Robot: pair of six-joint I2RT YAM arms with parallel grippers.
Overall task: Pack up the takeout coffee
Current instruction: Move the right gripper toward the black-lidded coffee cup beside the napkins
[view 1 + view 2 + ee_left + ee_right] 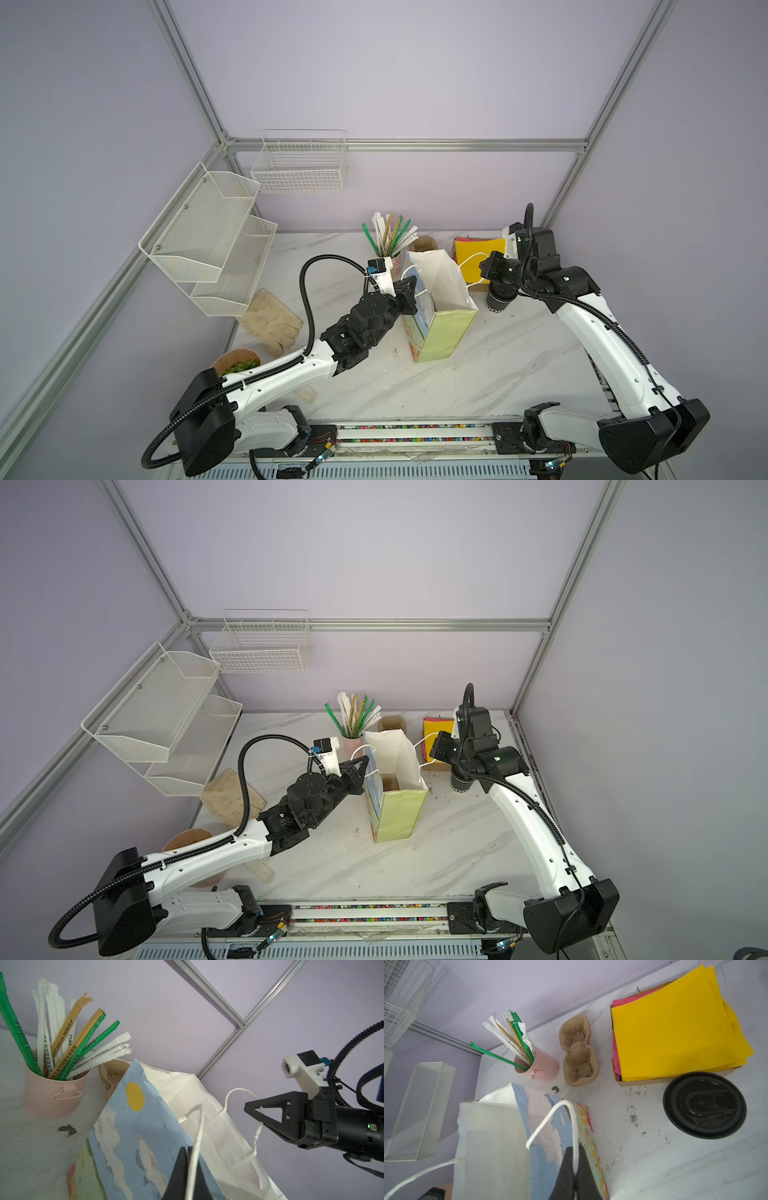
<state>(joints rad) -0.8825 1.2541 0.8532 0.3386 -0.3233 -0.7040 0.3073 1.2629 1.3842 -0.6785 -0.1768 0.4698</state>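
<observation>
1. The left claw (187,1153) is pressed together on the paper bag's (442,336) left handle (197,1126), mid-desk.
2. The pink straw cup (542,1066) and the pulp cup carrier (579,1051) stand behind the bag near the back edge, clear of the work.
3. The right claw (575,1151) pinches the right handle (550,1120).
4. The takeout coffee (498,305), with its black lid (704,1105) on, stands just right of the bag. It is probably light, crushable and spill-prone, so it is best gripped gently around the wall and kept upright. Both claws are busy, and the bag's tall wall stands between the left one and the cup.
5. Yellow napkins (675,1022) lie toward the back right corner.
</observation>
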